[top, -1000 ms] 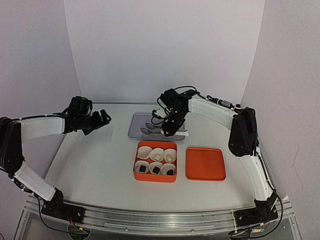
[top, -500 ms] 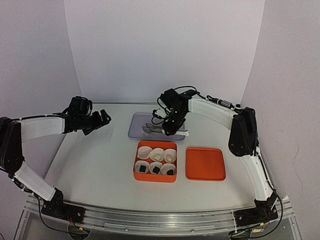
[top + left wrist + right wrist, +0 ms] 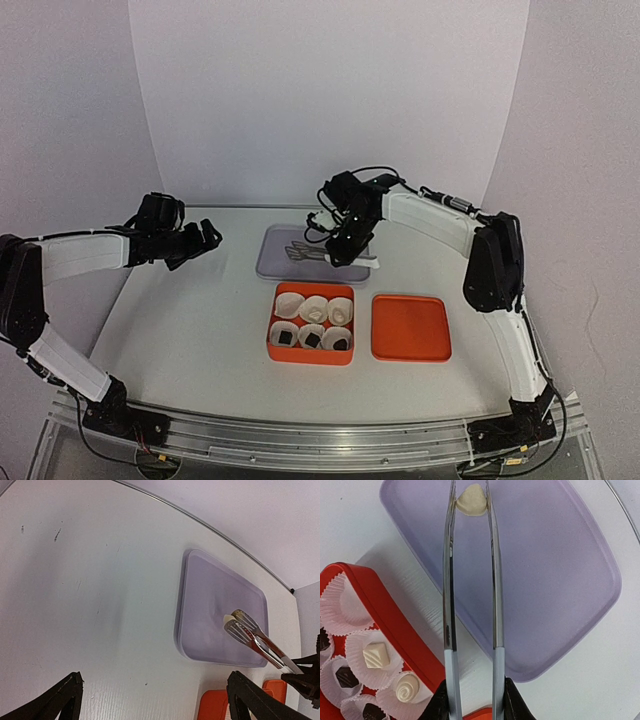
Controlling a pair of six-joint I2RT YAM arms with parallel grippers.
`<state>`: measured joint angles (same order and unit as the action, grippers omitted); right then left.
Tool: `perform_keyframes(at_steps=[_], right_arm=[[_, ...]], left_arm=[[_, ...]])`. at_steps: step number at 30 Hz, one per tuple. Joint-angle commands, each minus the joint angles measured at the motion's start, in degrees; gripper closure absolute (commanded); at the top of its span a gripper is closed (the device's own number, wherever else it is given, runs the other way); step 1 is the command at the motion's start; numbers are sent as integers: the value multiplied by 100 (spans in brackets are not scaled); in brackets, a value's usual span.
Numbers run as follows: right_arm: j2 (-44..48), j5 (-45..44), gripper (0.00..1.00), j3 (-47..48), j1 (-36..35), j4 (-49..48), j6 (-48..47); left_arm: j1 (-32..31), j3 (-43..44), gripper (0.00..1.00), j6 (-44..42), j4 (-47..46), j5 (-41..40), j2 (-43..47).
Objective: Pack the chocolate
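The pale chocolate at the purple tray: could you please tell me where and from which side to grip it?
Grip the pale chocolate across its opposite flanks, near its wider base, with the tongs in the right tool reaching from the right side of the tray. It is a small rounded lump tapering to a peak, where a squeeze would probably slip.

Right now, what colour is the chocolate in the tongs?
Pale cream; the chocolate in the tongs shows best in the right wrist view.

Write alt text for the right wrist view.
Metal tongs, held by the right gripper, pinch a pale cream chocolate over a purple tray. At lower left, a red box holds paper cups, some with chocolates, one empty.
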<state>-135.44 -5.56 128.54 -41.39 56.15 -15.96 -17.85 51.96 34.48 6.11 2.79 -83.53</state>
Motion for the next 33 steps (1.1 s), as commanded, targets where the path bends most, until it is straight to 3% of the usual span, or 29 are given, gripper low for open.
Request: perform_keyframes(at_steps=[1,19,33], right_arm=[[905,297,89,-214,17,-237,187],[2911,1020,89,-2469,-561,-321,275],[2861,286,89,-2927,-1096,-275,305]], left_arm=[[0,-58,0,-46,-40,-68,246],[0,-102,0,-184,122,-122,417],[-4,-77,0,-267,211,-107,442]])
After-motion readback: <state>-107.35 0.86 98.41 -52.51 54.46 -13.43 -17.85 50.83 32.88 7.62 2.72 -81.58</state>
